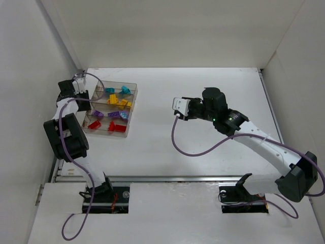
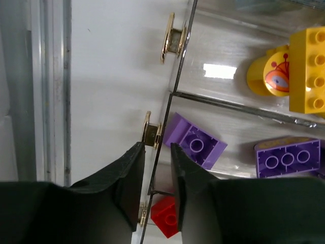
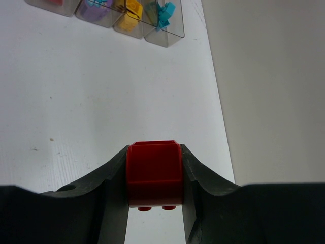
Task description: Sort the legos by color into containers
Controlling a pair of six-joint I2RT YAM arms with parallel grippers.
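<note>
The left gripper (image 1: 84, 100) sits at the left-hand side of the containers (image 1: 117, 83), against the end wall of the row. In the left wrist view its jaws stand narrow, one on the outside and one on the inside of that clear wall, just below a small gold fitting (image 2: 151, 133). Whether they actually press on the wall cannot be told.

The containers stand on the white surface (image 1: 213, 157) towards its far left, and the legos inside are grouped by colour:
- The farthest compartment holds teal bricks (image 1: 109, 90).
- The next one towards the arms holds yellow bricks (image 1: 112, 99).
- The one after that holds purple bricks (image 1: 98, 115).
- The nearest holds red bricks (image 1: 93, 124).

Seen close from the left wrist, a purple brick (image 2: 195, 141) lies tilted just inside the wall beside the inner jaw. A second purple brick (image 2: 287, 158) lies farther in. A yellow brick (image 2: 307, 71) and a round yellow piece with a printed face (image 2: 274, 76) lie in the neighbouring compartment. One red brick (image 2: 165, 216) shows low down between the jaws, behind the wall.

Well to the right of the containers, the right gripper (image 1: 177, 109) hangs over bare surface. Its jaws are clamped on the two sides of a single red brick (image 3: 154, 175), whose studs point away from the wrist camera.
</note>
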